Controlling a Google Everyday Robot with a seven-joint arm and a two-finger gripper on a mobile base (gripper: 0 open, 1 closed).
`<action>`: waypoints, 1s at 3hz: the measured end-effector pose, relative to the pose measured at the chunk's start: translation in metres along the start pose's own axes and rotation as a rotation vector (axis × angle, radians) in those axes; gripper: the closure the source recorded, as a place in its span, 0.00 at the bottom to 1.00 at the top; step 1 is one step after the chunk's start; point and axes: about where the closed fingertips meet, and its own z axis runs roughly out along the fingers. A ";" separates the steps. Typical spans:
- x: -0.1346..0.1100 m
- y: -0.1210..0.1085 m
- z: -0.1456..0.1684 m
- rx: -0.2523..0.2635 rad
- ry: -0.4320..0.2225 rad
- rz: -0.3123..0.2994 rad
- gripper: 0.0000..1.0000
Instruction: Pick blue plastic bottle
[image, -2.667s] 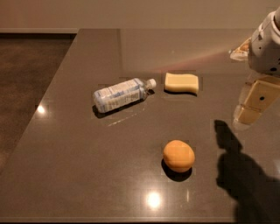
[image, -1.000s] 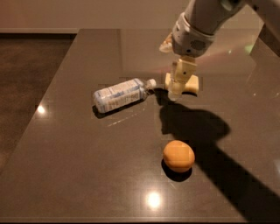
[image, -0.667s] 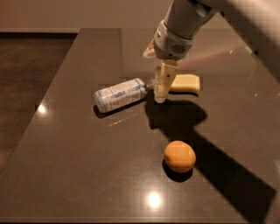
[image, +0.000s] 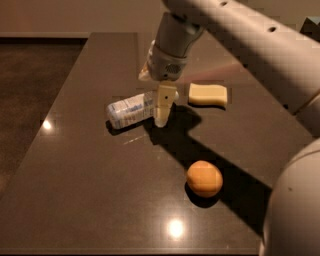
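Note:
The blue plastic bottle (image: 129, 110) lies on its side on the dark table (image: 90, 180), label showing, its cap end hidden behind the gripper. My gripper (image: 162, 112) hangs from the arm that reaches in from the upper right. It points down over the bottle's right end, close above the table. An orange fruit (image: 204, 178) sits nearer the front, to the right of the gripper.
A wavy-edged yellow sponge (image: 207, 94) lies just right of the gripper. The table's left edge drops to a dark floor (image: 30, 90). The arm's white body (image: 295, 210) fills the lower right corner.
The arm has swung in from the right, passed over the sponge and come down over the bottle's cap end. The bottle, sponge and orange have stayed in place.

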 end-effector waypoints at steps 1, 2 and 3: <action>-0.008 -0.003 0.020 -0.040 0.024 -0.012 0.18; -0.011 -0.006 0.029 -0.070 0.033 -0.007 0.42; -0.016 -0.008 0.012 -0.058 0.000 0.004 0.65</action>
